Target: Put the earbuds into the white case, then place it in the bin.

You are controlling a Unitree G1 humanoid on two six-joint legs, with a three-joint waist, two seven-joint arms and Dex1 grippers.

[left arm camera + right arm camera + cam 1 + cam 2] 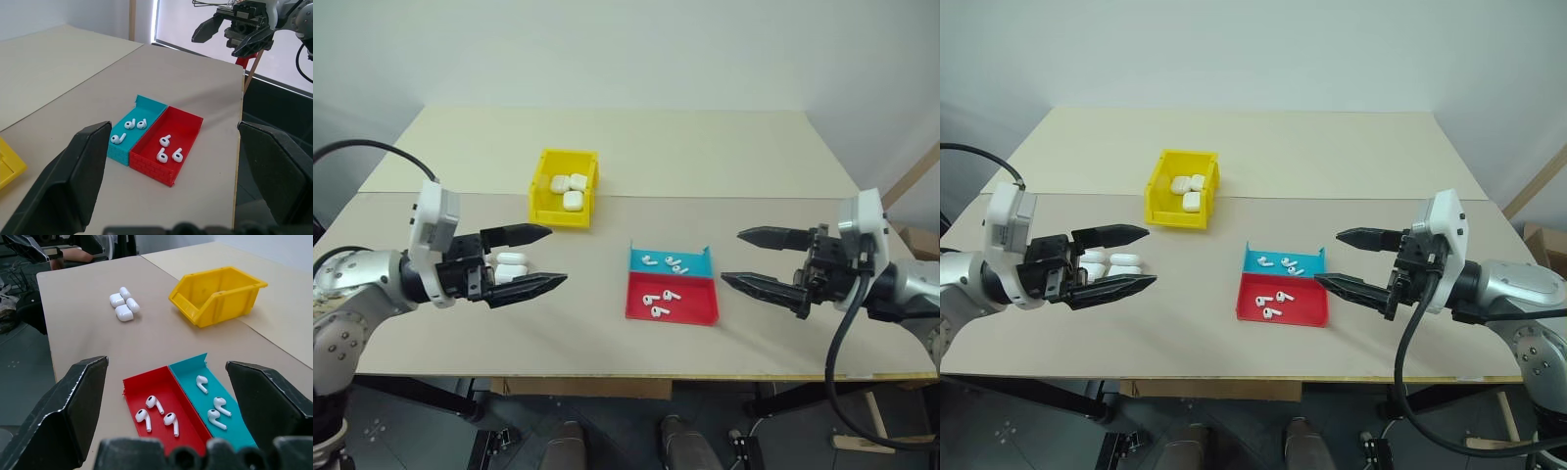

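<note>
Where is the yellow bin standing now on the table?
In the head views the yellow bin stands left of centre toward the table's far side, beyond the blue tray, with white cases inside.

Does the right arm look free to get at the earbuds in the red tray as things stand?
Probably yes. The right tool hangs open just right of the red tray, nothing stands between them, and the earbuds lie loose and uncovered.

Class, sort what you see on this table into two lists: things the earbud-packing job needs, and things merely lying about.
Part of the job:
- earbuds in the red tray and blue tray
- white cases on the table
- yellow bin, already holding some cases
- left hand and right hand, both open and empty

Just lying about:
- table
</note>
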